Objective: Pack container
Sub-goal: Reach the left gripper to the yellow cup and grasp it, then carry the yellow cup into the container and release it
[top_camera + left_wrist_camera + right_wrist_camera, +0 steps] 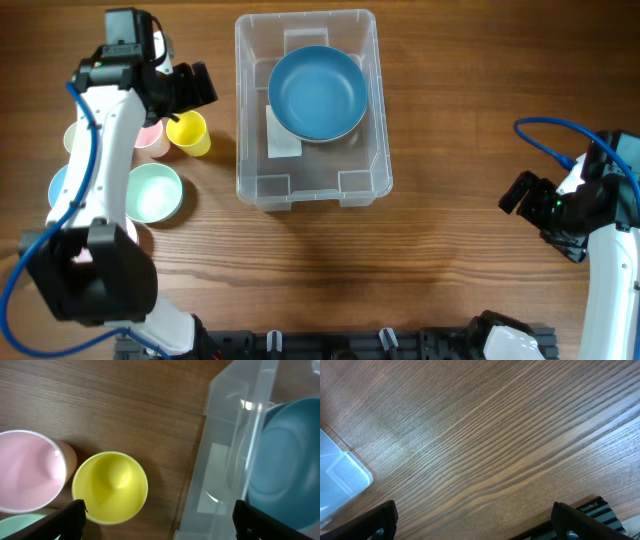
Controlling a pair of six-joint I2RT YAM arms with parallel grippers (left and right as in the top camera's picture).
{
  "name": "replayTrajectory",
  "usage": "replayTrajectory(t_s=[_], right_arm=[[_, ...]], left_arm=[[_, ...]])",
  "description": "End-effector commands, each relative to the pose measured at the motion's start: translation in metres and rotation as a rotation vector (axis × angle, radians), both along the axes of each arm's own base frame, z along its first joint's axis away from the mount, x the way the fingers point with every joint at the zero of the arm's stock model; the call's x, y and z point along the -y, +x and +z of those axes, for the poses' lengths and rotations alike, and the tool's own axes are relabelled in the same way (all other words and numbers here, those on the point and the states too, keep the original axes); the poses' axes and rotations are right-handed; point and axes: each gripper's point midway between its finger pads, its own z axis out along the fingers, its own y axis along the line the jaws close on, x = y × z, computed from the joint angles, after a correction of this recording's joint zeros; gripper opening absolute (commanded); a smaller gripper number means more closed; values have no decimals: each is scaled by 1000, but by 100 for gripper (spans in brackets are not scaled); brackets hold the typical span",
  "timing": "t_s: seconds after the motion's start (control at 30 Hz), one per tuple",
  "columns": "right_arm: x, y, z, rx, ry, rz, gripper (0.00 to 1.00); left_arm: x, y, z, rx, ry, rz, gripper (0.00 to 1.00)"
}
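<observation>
While the packing is seeming only partly done, the overhead view is showing the container standing in the middle of the table. Its mouth is facing up and its long axis is running from the robot's side toward the far side. A blue bowl is already lying inside the container, toward its far end. To the left of the container a yellow cup, a pink cup and a mint bowl are waiting. The left gripper is hovering between the yellow cup and the container wall, and the right gripper is staying well apart on the right of the container. In the left wrist view the two fingers are standing wide apart and are holding nothing, with the yellow cup just left of the container. In the right wrist view the fingers are also spread wide and empty, and only a corner of the container is showing. I am judging that the step in hand is fetching the next piece, probably the yellow cup. This is asking the left gripper to come down around the cup, lift it over the container wall and set it in the free near half.
</observation>
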Motion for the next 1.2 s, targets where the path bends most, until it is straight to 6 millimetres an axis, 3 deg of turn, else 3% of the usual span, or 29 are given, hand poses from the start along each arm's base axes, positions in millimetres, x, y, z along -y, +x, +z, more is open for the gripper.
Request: replayTrajectory(t_s=[0.0, 0.37, 0.47, 0.57, 0.63, 0.87, 1.07, 1.17], right_arm=[[-3, 1, -1, 4, 10, 18, 100], [-3, 1, -1, 3, 10, 18, 100], [-3, 1, -1, 3, 10, 18, 100], [-3, 1, -1, 3, 10, 17, 100], [-3, 1, -1, 3, 10, 18, 100], [-3, 1, -1, 3, 10, 17, 100], [-3, 1, -1, 3, 10, 17, 100], [-3, 1, -1, 3, 10, 17, 100]], left_arm=[[8, 6, -24, -53, -16, -17, 94], [7, 4, -99, -228, -16, -15, 91], [7, 4, -108, -243, -16, -17, 77], [7, 6, -108, -239, -16, -18, 60], [7, 5, -108, -240, -16, -18, 35], [7, 5, -108, -240, -16, -18, 5], [12, 6, -105, -232, -11, -30, 4], [17, 9, -76, -189, 31, -43, 4]])
